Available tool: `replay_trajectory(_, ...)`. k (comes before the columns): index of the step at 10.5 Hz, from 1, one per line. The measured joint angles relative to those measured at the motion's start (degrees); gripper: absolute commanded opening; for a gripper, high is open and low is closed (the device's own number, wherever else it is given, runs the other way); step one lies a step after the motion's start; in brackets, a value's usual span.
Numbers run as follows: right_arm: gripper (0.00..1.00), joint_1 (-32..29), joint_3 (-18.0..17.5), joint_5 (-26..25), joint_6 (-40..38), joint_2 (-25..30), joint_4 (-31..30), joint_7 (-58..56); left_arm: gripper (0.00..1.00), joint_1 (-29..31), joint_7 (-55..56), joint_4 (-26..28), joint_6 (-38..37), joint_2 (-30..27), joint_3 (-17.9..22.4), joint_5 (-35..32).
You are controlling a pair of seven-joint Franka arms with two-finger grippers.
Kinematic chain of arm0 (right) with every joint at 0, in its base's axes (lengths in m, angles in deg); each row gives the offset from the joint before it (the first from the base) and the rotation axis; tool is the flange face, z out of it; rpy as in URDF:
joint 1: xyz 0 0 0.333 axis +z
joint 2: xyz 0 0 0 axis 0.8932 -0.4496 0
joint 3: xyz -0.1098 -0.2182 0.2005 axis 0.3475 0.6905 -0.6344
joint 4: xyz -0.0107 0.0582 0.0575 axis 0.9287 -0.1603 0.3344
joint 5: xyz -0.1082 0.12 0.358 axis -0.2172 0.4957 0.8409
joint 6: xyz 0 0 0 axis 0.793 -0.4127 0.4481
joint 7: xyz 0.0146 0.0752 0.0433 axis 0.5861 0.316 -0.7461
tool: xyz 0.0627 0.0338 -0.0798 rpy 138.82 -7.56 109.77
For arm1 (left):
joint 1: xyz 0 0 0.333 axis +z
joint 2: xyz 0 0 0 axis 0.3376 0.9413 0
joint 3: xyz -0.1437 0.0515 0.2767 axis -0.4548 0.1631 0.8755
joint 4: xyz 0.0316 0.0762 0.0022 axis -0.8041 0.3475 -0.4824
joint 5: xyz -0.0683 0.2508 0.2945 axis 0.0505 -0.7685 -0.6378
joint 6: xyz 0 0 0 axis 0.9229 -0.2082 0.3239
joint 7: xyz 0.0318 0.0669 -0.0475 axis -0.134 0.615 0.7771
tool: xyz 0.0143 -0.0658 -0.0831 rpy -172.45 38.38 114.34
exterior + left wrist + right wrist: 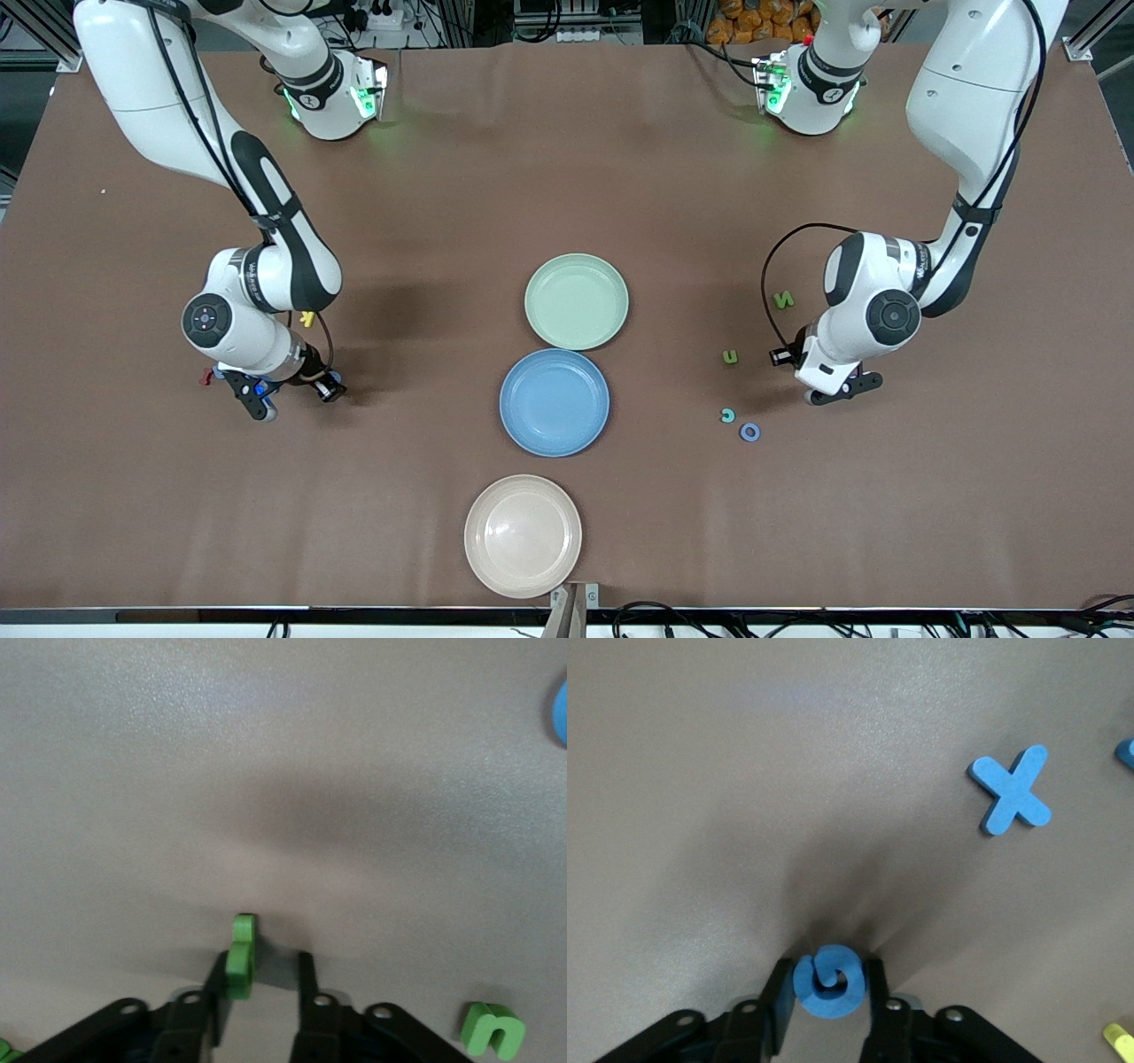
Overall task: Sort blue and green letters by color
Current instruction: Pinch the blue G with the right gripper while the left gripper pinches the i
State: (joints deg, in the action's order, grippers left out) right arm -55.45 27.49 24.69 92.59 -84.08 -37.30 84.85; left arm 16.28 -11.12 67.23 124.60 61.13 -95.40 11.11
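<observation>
My right gripper [829, 967] is low at the table toward the right arm's end, and both fingers press a curled blue letter [829, 981]. A blue X [1014, 790] lies close by on the cloth. My left gripper [262, 964] is down at the left arm's end. A green letter [241, 957] stands on edge against one finger, with a gap to the other finger. Beside it lies another green letter [492, 1030]. In the front view a green N [783, 300], a green u [730, 356] and a blue O [749, 432] lie near the left gripper [833, 390].
Three round plates line the table's middle: green [577, 266], blue [555, 443] nearer the camera, beige [523, 580] nearest. A teal c [727, 415] lies beside the blue O. A yellow k [307, 319] and a red letter [206, 377] lie by the right gripper [261, 399].
</observation>
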Motion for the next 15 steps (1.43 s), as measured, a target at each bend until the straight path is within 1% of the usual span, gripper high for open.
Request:
replay_trajectory(1,0.13,-0.1,0.0,0.0,0.0,0.1,-0.1,0.0,0.0,0.0,0.0,0.0,0.0,0.0,0.0,0.0)
replay_trajectory(3,0.06,-0.1,0.0,0.0,0.0,0.1,-0.2,0.0,0.0,0.0,0.0,-0.1,0.0,0.0,0.0,0.0)
replay_trajectory(4,0.01,-0.1,-0.1,0.0,-0.1,0.2,-0.2,-0.5,0.0,-0.1,0.0,-0.2,0.0,0.0,0.0,0.0)
replay_trajectory(6,0.0,-0.1,-0.3,0.0,-2.4,1.3,0.2,-7.5,0.0,-0.3,0.0,-1.0,0.0,-0.4,-0.2,0.0)
replay_trajectory(8,0.03,-0.1,-0.7,-0.1,-7.4,3.6,2.0,-17.3,0.0,-1.3,0.0,-1.5,-2.1,-2.6,-0.9,0.0)
replay_trajectory(9,0.03,0.0,-1.3,-0.1,-9.7,4.5,3.5,-22.7,0.0,-2.8,0.5,-1.6,-3.6,-4.2,-1.3,0.0)
replay_trajectory(11,0.03,0.2,-3.1,-0.1,-11.9,4.9,6.2,-31.1,0.0,-7.6,6.4,-1.7,-4.7,-6.3,-1.9,0.0)
replay_trajectory(13,0.03,1.6,-4.9,-0.1,-12.0,4.9,8.2,-35.0,0.0,-12.4,12.9,-2.0,-5.9,-6.5,-2.2,0.0)
replay_trajectory(15,0.03,4.7,-6.4,-0.1,-12.0,4.2,10.7,-36.2,0.0,-16.2,19.2,-2.0,-8.0,-6.5,-2.8,0.0)
